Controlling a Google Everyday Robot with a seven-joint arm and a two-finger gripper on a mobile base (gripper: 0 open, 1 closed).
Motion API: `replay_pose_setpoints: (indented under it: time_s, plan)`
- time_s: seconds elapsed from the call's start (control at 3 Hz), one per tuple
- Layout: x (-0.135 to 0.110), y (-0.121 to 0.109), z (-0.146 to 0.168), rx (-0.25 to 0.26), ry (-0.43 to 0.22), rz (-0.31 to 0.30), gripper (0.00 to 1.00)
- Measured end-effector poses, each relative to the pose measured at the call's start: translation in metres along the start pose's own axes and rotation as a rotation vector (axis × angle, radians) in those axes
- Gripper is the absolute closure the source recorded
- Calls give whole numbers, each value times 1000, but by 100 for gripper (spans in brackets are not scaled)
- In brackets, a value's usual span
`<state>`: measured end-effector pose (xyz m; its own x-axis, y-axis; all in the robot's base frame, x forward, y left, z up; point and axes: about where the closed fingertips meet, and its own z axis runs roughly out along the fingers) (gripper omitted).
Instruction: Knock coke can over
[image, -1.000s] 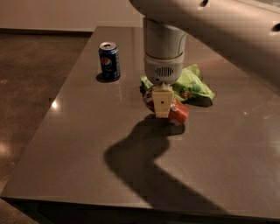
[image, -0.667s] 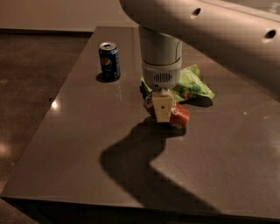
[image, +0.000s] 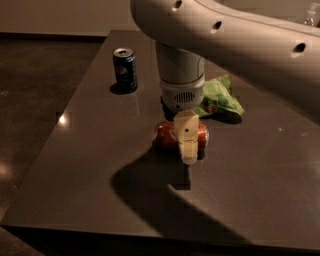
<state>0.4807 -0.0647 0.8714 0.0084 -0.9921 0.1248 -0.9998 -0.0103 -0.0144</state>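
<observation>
The pale matt-plastic gripper (image: 188, 156) hangs over a smooth, glossy dark grey tabletop (image: 90, 190). Just behind it the red-orange aluminium coke can (image: 166, 136) gleams dully. Farther behind it lies a crinkly, shiny green plastic bag (image: 222, 95).

Dark table (image: 90, 165). Blue Pepsi can (image: 125, 69) upright, 10 o'clock from the gripper (image: 189, 156) at table centre. Crumpled green bag (image: 220, 95) at 1 o'clock.

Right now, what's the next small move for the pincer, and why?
Probably lift the pincer straight up and clear. The coke can already appears to lie on its side on the table, right behind the pincer. The Pepsi can stands upright, well apart from both.
</observation>
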Motion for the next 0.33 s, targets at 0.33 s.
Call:
replay_pose_setpoints:
  time_s: [0.33]
  plan:
    - [0, 0, 0, 0, 0, 0, 0]
